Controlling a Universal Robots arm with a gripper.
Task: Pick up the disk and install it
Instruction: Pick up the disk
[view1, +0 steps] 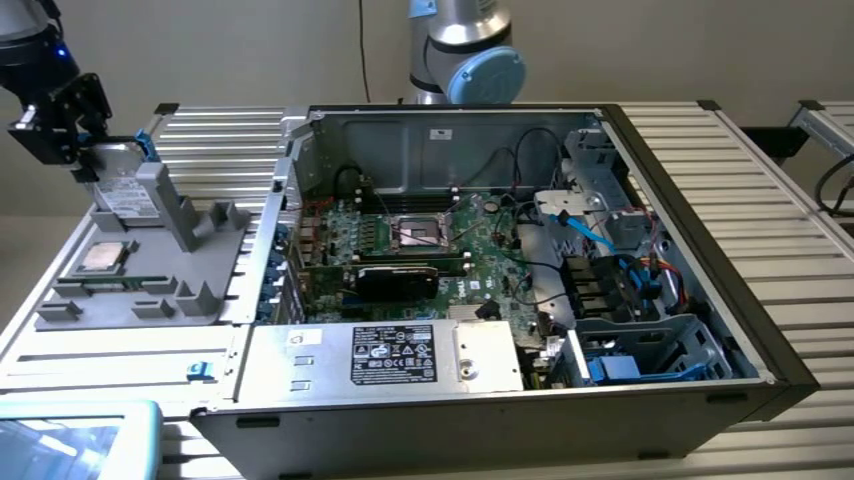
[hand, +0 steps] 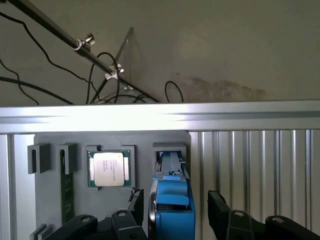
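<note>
End effector (hand: 176, 202), spread wide, straddles the disk (hand: 172, 220), held upright in a corner slot of the grey fixture (hand: 145, 165) so both faces are free to grip.

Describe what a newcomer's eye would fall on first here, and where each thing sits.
The open computer case, motherboard and cables exposed, dominates the middle of the exterior view. At that view's left the open gripper straddles the blue-framed disk, standing upright in a gray holder, with a silver CPU chip lying nearby.
</note>
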